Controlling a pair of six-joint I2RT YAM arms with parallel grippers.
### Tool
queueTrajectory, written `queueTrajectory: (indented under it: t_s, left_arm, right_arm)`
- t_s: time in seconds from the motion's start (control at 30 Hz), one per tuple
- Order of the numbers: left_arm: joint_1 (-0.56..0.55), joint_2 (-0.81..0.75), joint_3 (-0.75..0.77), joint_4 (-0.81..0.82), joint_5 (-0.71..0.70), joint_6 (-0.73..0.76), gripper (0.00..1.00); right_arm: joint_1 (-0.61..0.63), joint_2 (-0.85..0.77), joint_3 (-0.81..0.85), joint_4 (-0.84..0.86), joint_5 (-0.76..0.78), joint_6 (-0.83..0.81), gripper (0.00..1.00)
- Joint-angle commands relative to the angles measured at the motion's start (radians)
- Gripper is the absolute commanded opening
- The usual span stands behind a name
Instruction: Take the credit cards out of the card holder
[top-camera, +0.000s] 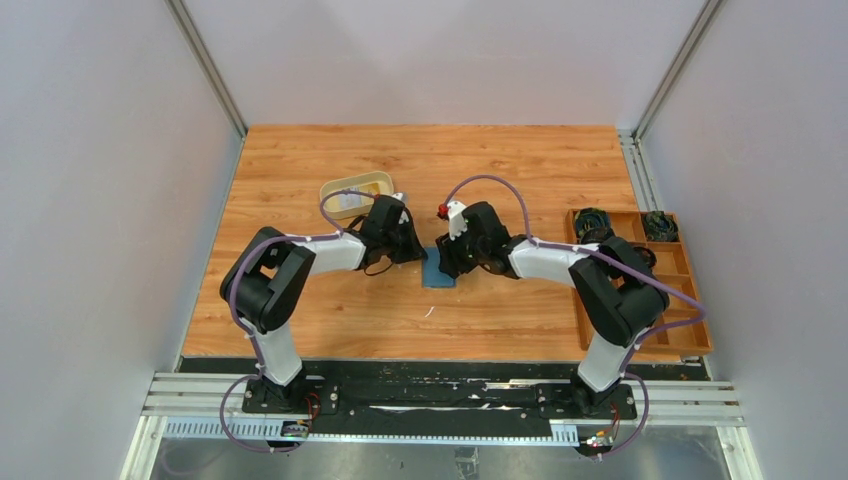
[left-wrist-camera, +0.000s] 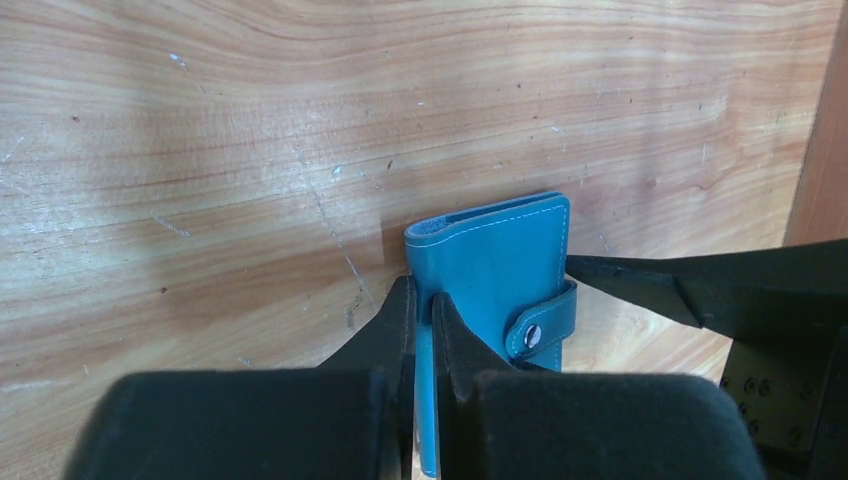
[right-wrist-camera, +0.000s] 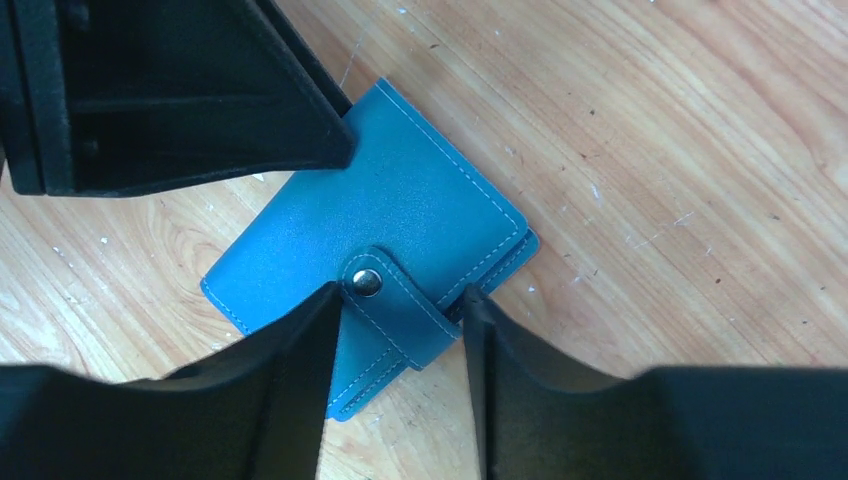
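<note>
At the middle of the table, both arms meet over the holder, which lies shut on the wood with its tab fastened by the snap. The cards are nowhere in view; they are presumably inside, so none of the task's real work is done yet.

The left gripper is clenched on one edge of the holder, a thin strip of teal pinched between its fingers. That looks like an anchoring hold, meant to keep the holder from sliding while the other arm works the fastening. Whether the pinched edge is raised off the wood cannot be told.

The right gripper is released, its jaws spread to either side of the tab with nothing between them gripped. One finger sits just beside the snap, the other at the tab's far side, a stance that suggests the tab is the next thing to be taken and pulled free.

Seen from above, each arm reaches forward and bends inward at the elbow, wrists angled down, so the two heads face each other across the holder. The tray sits just beyond the left wrist; the box stands well apart at the right edge.
</note>
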Motion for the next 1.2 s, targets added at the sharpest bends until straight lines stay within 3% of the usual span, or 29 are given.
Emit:
queueTrajectory:
  t_s: [0.0, 0.2, 0.5, 0.9, 0.93, 1.0, 1.07, 1.17]
  left_arm:
    - [-0.011, 0.042, -0.003, -0.061, -0.012, 0.020, 0.00]
    - [-0.011, 0.032, 0.006, -0.103, -0.045, 0.046, 0.00]
    - [-0.011, 0.017, 0.017, -0.167, -0.095, 0.079, 0.00]
    - [-0.011, -0.027, 0.028, -0.238, -0.163, 0.117, 0.00]
    - [-0.011, -0.036, 0.027, -0.241, -0.166, 0.119, 0.06]
    - [-0.011, -0.064, 0.022, -0.246, -0.167, 0.124, 0.34]
    - [-0.011, -0.092, 0.019, -0.249, -0.162, 0.131, 0.54]
    - [-0.011, -0.139, 0.004, -0.223, -0.116, 0.131, 0.66]
  right_arm:
    - [0.013, 0.039, -0.007, 0.009, -0.001, -0.018, 0.44]
    - [0.013, 0.032, -0.030, 0.018, 0.026, -0.019, 0.01]
    - [0.006, -0.020, -0.077, 0.069, 0.034, 0.010, 0.00]
    - [-0.042, -0.147, -0.223, 0.152, 0.200, 0.157, 0.00]
    - [-0.043, -0.149, -0.226, 0.150, 0.199, 0.159, 0.00]
    - [-0.043, -0.157, -0.232, 0.154, 0.188, 0.161, 0.00]
    - [-0.043, -0.165, -0.236, 0.160, 0.176, 0.167, 0.00]
    - [-0.043, -0.176, -0.229, 0.159, 0.163, 0.171, 0.00]
